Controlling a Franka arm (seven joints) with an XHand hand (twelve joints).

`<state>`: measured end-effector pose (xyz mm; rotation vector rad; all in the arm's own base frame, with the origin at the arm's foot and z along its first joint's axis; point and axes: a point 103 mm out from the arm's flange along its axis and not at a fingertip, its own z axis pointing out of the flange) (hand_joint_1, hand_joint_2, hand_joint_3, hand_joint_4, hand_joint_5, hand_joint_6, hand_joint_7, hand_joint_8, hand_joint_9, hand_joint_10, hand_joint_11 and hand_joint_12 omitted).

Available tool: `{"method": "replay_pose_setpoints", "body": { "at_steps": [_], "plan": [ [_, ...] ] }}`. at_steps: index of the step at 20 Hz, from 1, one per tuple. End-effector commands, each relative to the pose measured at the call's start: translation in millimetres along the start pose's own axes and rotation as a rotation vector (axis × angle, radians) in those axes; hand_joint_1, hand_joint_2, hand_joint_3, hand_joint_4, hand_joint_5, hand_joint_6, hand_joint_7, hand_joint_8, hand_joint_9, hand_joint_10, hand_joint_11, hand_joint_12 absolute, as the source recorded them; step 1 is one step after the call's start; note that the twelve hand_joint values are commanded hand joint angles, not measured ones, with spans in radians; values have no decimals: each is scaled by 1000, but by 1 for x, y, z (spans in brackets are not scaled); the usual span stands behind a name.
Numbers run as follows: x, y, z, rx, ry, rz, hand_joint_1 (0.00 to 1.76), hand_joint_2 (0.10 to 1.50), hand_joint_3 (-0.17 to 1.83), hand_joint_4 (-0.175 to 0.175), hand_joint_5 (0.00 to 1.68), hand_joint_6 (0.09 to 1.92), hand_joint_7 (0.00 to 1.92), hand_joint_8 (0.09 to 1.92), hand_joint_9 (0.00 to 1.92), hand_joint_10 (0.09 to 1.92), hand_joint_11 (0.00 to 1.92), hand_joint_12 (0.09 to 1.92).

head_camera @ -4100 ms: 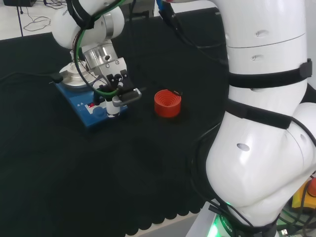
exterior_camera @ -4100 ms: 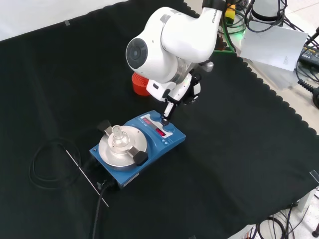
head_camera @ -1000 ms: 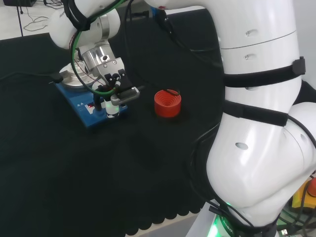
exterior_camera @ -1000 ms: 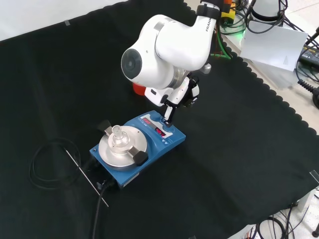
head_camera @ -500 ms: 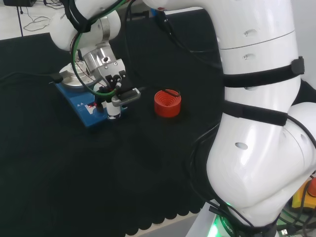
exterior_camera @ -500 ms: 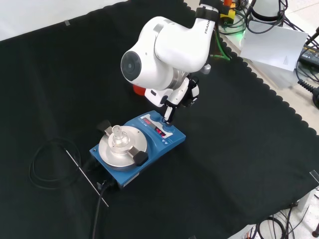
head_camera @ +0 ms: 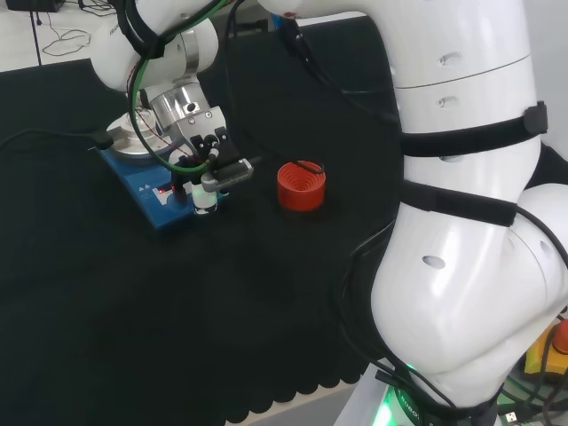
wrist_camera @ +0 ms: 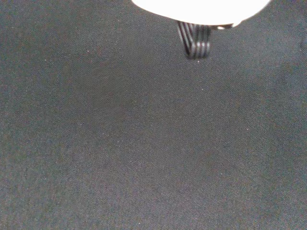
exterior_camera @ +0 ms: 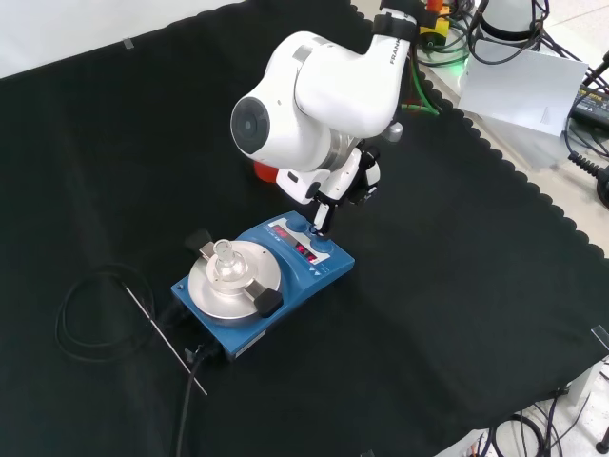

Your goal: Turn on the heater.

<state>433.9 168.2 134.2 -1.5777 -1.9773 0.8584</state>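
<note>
hand [head_camera: 206, 174]: over the control end of the heater [exterior_camera: 255, 284], one white finger [exterior_camera: 322, 217] straight down to the front panel, the rest loosely extended, nothing grasped; against the pictures from four seconds and one second back it stands slightly shifted over the same panel, hardly moved in the last half second, so the press looks under way or just made. heater: blue, round metal plate [exterior_camera: 231, 276] on top, red displays lit, mid-cloth in the front view. red ribbed ring [head_camera: 301, 185]: just beside, apart. black cord [exterior_camera: 90, 314]: coiled near the heater.
</note>
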Motion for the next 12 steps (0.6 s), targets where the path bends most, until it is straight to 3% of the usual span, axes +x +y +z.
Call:
{"method": "replay_pose_setpoints", "body": {
  "at_steps": [1, 12],
  "plan": [
    [4, -4, -6, -7, -2, 2, 1467, 631, 1191, -35, 329, 477, 1528, 1879, 1538, 1711, 1017, 1486],
    [-2, -30, -35, -74, 12, 14, 1468, 630, 1193, -35, 326, 483, 1528, 1877, 1540, 1710, 1018, 1485]
  ]
}}
